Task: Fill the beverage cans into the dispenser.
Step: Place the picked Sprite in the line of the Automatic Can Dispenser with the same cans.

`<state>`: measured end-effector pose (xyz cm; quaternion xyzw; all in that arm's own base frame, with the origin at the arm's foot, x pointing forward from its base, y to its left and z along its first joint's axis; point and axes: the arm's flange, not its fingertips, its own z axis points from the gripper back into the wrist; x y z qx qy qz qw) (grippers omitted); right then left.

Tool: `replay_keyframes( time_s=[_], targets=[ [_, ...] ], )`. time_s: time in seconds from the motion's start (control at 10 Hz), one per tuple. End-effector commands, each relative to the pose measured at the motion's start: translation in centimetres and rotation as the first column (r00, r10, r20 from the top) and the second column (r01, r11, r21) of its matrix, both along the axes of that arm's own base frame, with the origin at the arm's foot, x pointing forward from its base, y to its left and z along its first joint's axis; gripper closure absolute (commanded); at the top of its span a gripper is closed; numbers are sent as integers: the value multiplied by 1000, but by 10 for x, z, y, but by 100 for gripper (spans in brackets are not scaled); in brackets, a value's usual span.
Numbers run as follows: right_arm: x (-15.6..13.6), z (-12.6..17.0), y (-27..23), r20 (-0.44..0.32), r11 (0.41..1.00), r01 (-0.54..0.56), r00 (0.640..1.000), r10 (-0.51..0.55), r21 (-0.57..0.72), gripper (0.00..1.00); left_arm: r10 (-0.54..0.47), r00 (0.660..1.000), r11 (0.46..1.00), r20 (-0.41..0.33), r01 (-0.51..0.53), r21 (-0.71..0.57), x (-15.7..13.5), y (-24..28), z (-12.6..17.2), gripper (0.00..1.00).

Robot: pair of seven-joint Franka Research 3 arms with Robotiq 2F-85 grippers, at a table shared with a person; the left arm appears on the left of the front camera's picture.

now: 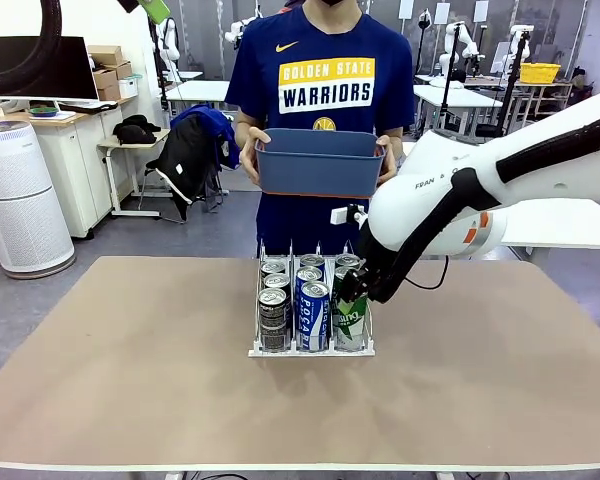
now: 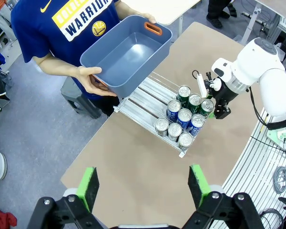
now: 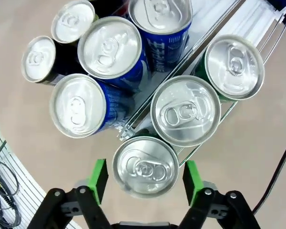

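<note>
Right gripper [image 3: 144, 179] straddles the front green can [image 3: 146, 166] in the dispenser's [image 1: 311, 350] right lane; pads look spread just clear of the wall, so released. Nine cans stand three per lane: black, blue, green. Judgement: thin aluminium, smooth, slippery, dents if squeezed; hold mid-body. Neighbouring cans and metal dividers crowd the fingers. Left gripper [image 2: 142, 183] hangs open, high above the table. Person holds an empty blue-grey tub [image 1: 320, 160] beyond.

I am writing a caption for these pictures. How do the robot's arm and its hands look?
The right arm is white and rounded, with black joint bands, an orange mark and grey lettering; a thin black cable hangs beside it. The right hand and the left hand are black with green pads.
</note>
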<state>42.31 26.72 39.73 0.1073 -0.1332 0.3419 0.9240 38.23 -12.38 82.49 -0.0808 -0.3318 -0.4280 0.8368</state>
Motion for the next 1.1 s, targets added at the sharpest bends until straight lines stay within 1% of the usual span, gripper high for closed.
replay_keyframes(
  time_s=[0.0, 0.2, 0.3, 0.4, 1.0],
  targets=[
    [-13, 20, -8, 46, 1000, -28, 999, 28, 13, 0, 1, 1000, 1000, 0, -1, 0, -2, 2, 0, 0],
    [-25, 34, -11, 86, 998, -48, 995, 46, 32, 0, 1, 1000, 1000, 0, -1, 0, -2, 2, 0, 0],
    [-31, 40, -13, 106, 998, -64, 992, 63, 12, 0, 1, 1000, 1000, 0, -1, 0, -2, 2, 0, 0],
    [-13, 36, -4, 74, 1000, -20, 997, 18, 20, 0, 1, 1000, 1000, 0, -1, 0, -2, 2, 0, 0],
    [-13, 36, -4, 74, 1000, -20, 997, 18, 20, 0, 1, 1000, 1000, 0, -1, 0, -2, 2, 0, 0]
  ],
)
